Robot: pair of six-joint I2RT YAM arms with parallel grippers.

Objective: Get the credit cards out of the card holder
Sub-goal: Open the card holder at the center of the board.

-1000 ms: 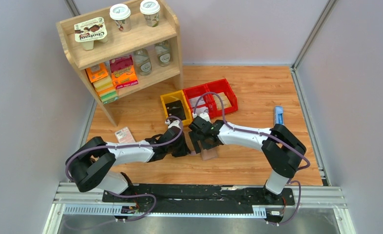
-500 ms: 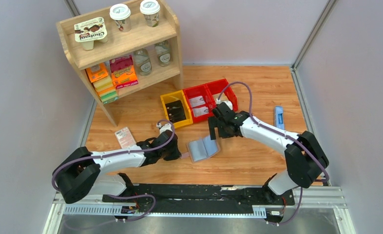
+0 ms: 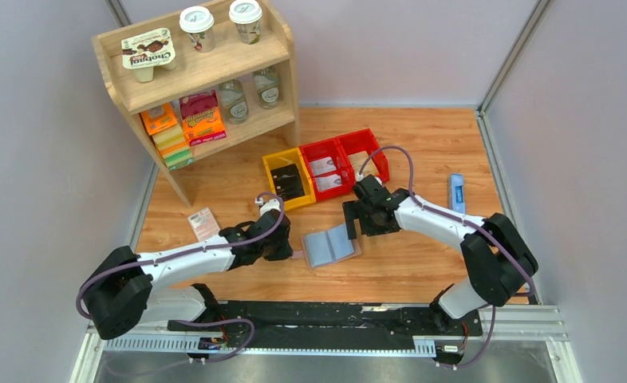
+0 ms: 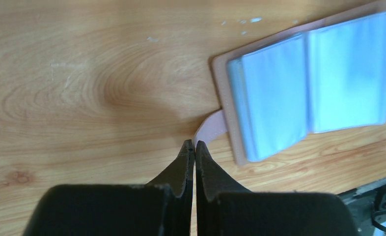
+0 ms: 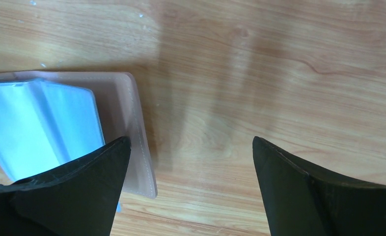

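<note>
Lying open mid-frame on the bench (image 3: pixel 422 144), holder (image 3: pixel 329 246) shows blue-grey pockets, contents unclear. Left pincer (image 4: pixel 194 143) pinched tight on its strap (image 4: pixel 211 129), right pincer (image 5: pixel 191 142) spread wide by its upper-right corner. Yellow bin (image 3: pixel 269 171) holds black stuff.

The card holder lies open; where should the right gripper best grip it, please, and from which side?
Probably its bare right cover edge, from the right: the card holder lies open, inside up, the left gripper pinches its strap opposite, and the open right gripper hovers there.
</note>
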